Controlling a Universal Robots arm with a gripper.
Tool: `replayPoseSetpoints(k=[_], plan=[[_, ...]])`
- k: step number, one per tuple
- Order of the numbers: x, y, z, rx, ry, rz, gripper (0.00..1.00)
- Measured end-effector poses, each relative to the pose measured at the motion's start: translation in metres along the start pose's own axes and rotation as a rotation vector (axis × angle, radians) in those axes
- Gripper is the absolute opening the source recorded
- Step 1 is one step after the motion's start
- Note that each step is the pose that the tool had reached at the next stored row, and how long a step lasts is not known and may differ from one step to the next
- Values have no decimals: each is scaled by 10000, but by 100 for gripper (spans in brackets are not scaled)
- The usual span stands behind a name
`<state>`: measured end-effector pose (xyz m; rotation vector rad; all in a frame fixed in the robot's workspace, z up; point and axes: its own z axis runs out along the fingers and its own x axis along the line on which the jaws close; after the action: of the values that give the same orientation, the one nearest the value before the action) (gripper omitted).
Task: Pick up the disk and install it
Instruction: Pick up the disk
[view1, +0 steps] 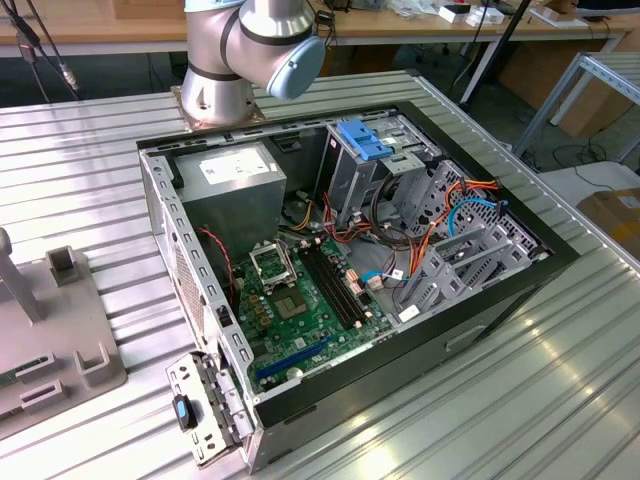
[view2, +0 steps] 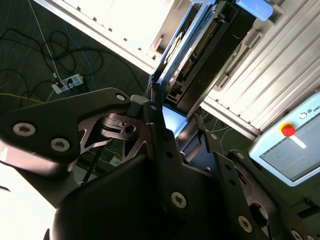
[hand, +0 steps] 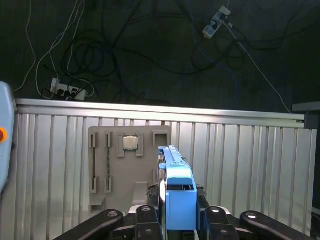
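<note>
Disk (view2: 212, 52) gripped edgewise between jaws of gripper (hand: 178, 220), held above worktop (hand: 250, 165) just beside grey tray (hand: 130, 165); slip or twist is judged possible should the smooth blue rails (hand: 180, 202) yield under clamping.

This is a robotics lab or test workshop, not a home. In the exterior view, a ribbed aluminium bench (view1: 560, 390) fills the frame. It carries an opened desktop computer case (view1: 190, 270) with the motherboard and wiring bare. The base of an industrial robot arm (view1: 215, 90) stands mounted on the bench at upper centre. A grey fixture plate (view1: 50, 350) with moulded slots lies at the lower left. Wooden desks (view1: 120, 30) run along the top edge, and a cardboard box (view1: 615, 215) sits at the right.

In the first wrist view, loose cables (hand: 100, 55) and a power strip (hand: 67, 91) lie on a dark floor, and the tool (hand: 180, 210) grips the disk (hand: 176, 175). The second wrist view shows a control pendant (view2: 295, 155) with a red button.
</note>
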<state>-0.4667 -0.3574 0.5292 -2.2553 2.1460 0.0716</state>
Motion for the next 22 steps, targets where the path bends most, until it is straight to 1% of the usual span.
replayPoseSetpoints(k=[11, 17, 22], plan=[[-6, -16, 0, 0, 0, 0, 36], [-13, -58, 0, -1, 0, 0, 36], [-17, -108, 0, 0, 0, 0, 36]])
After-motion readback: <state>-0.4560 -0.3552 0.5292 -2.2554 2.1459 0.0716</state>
